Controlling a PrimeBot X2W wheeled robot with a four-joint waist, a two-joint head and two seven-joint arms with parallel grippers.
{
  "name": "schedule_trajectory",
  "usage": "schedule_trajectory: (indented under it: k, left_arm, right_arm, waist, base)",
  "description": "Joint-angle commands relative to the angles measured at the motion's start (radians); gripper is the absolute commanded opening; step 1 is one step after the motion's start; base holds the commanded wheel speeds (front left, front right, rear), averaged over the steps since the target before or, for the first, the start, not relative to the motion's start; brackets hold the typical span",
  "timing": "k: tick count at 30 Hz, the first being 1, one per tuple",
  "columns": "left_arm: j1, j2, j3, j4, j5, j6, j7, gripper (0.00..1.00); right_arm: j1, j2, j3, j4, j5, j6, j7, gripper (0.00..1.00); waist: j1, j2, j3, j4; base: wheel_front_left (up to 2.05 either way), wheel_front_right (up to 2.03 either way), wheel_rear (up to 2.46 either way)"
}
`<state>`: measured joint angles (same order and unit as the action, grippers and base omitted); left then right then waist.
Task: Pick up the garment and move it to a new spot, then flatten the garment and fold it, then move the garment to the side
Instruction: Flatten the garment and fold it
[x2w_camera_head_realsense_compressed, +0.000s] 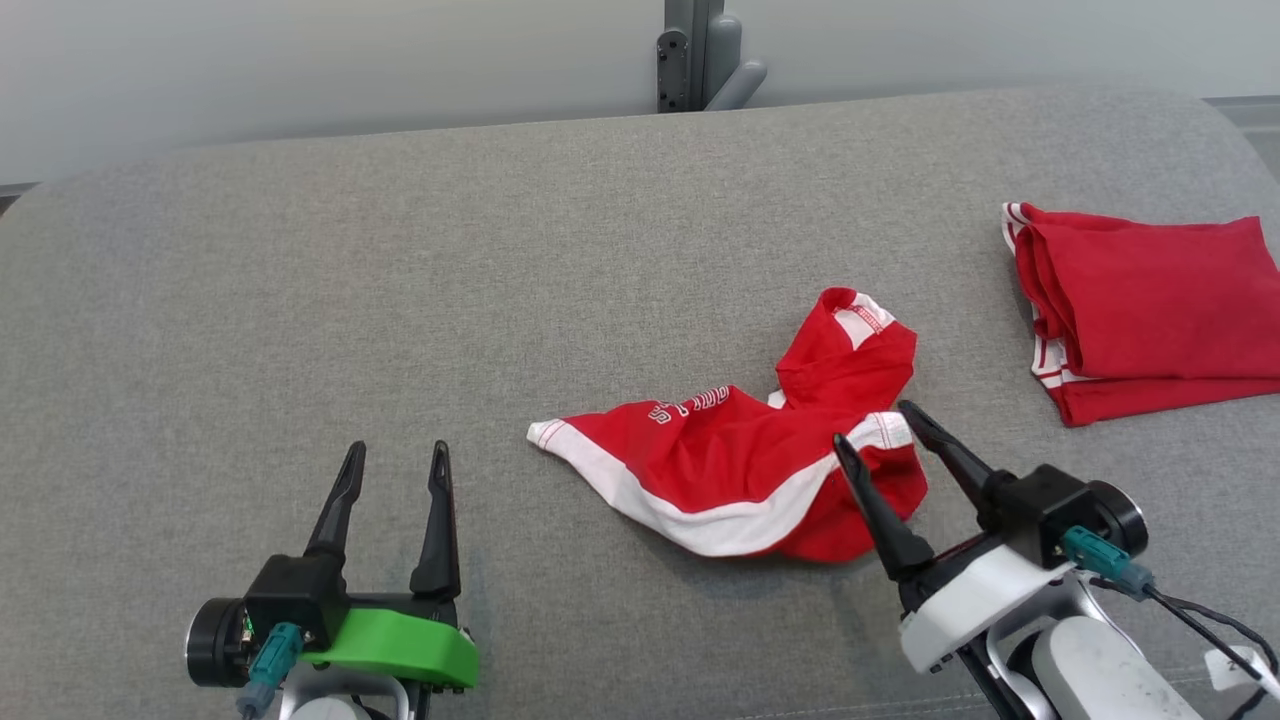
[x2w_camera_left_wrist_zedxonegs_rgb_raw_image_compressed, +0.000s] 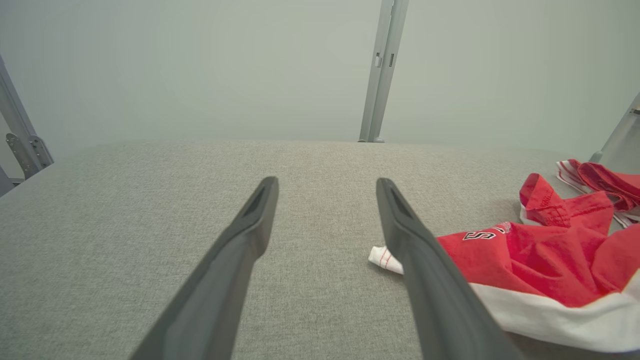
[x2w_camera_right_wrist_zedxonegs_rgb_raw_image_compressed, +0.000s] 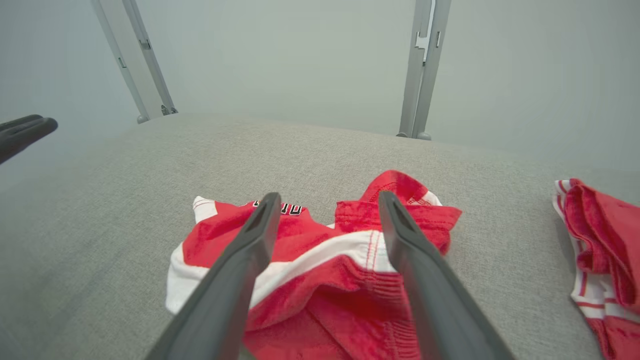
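Observation:
A crumpled red garment (x2w_camera_head_realsense_compressed: 740, 460) with white trim and lettering lies on the grey padded table (x2w_camera_head_realsense_compressed: 400, 300), right of centre. My right gripper (x2w_camera_head_realsense_compressed: 872, 425) hovers open over its right edge, fingers spread with nothing gripped; in the right wrist view the garment (x2w_camera_right_wrist_zedxonegs_rgb_raw_image_compressed: 320, 255) lies loose under and beyond the gripper (x2w_camera_right_wrist_zedxonegs_rgb_raw_image_compressed: 327, 197). My left gripper (x2w_camera_head_realsense_compressed: 395, 455) stands open at the lower left, well clear of the cloth. From the left wrist view the garment (x2w_camera_left_wrist_zedxonegs_rgb_raw_image_compressed: 540, 260) lies to the right of the gripper (x2w_camera_left_wrist_zedxonegs_rgb_raw_image_compressed: 327, 182), which hangs over bare table.
A second red garment (x2w_camera_head_realsense_compressed: 1150, 310), folded, with white striped trim, rests at the table's right edge; it also appears in the right wrist view (x2w_camera_right_wrist_zedxonegs_rgb_raw_image_compressed: 600, 250). A grey post (x2w_camera_head_realsense_compressed: 700, 55) stands behind the table's far edge. Bare grey surface stretches across the left and far side.

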<state>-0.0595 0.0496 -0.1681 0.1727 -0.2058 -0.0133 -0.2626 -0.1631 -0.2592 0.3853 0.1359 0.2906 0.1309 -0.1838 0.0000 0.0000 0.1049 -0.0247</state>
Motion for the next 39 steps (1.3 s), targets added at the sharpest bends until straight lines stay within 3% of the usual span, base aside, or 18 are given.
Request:
schedule_trajectory:
  k: [1,10,22,29,39]
  left_arm:
    - [0.005,0.002,0.002,0.000,0.004,-0.003,-0.003,1.00]
    - [0.023,0.002,0.031,-0.005,0.002,0.004,-0.003,1.00]
    - [0.068,0.002,0.043,-0.013,-0.016,0.010,-0.003,1.00]
    - [0.067,0.002,0.048,-0.014,-0.011,0.010,-0.003,1.00]
    - [0.045,0.002,0.036,-0.013,-0.014,0.010,-0.003,1.00]
  right_arm:
    - [0.021,0.011,-0.024,-0.011,-0.017,-0.001,-0.008,1.00]
    - [0.114,0.129,-0.254,-0.075,-0.107,-0.001,-0.032,1.00]
    - [0.160,0.190,-0.338,-0.072,-0.124,-0.001,-0.051,1.00]
    - [0.143,0.191,-0.322,-0.046,-0.109,-0.001,-0.001,1.00]
    - [0.051,0.089,-0.225,0.006,-0.023,-0.001,0.166,1.00]
  waist:
    - [0.0000,0.0000,-0.001,-0.002]
    - [0.0000,0.0000,-0.008,-0.001]
    - [0.0000,0.0000,-0.032,0.009]
    - [0.0000,0.0000,-0.038,0.010]
    - [0.0000,0.0000,-0.019,0.026]
  base:
    - [0.00,0.00,0.00]
    - [0.00,0.00,0.00]
    - [0.00,0.00,0.00]
    - [0.00,0.00,0.00]
    - [0.00,0.00,0.00]
